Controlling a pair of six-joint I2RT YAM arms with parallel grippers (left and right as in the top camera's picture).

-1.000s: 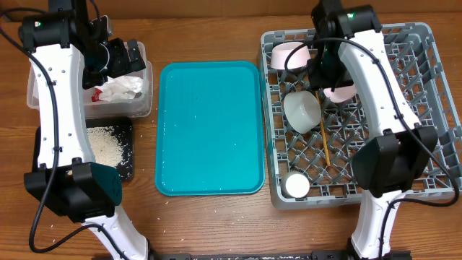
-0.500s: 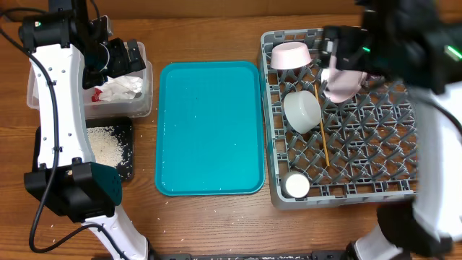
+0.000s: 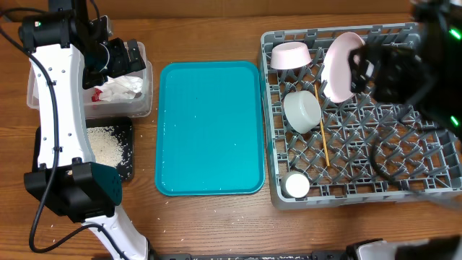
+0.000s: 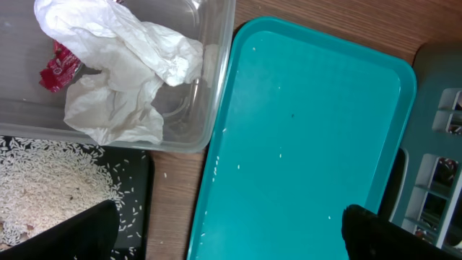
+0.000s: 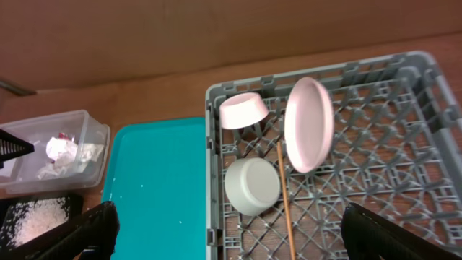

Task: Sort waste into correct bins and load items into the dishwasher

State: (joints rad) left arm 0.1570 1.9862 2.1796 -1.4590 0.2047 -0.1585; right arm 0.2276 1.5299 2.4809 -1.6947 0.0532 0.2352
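Overhead, the right tool (image 3: 367, 72) has been raised off the rack (image 3: 404, 144); the plate (image 3: 341, 66) is left on edge inside. Left wrist: the left tool (image 4: 227, 224) is spread wide, empty, near the wrapper (image 4: 123, 72) in the tub (image 4: 209, 108). Right wrist: the right tool is spread wide, empty, above the rack.

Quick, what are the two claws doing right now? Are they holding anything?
Left claw: open, holding nothing.
Right claw: open, holding nothing.

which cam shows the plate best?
Right wrist: the plate stands whole and unobstructed in the dish rack. Overhead shows it, right edge clipped by the blurred right arm. Left wrist misses it.
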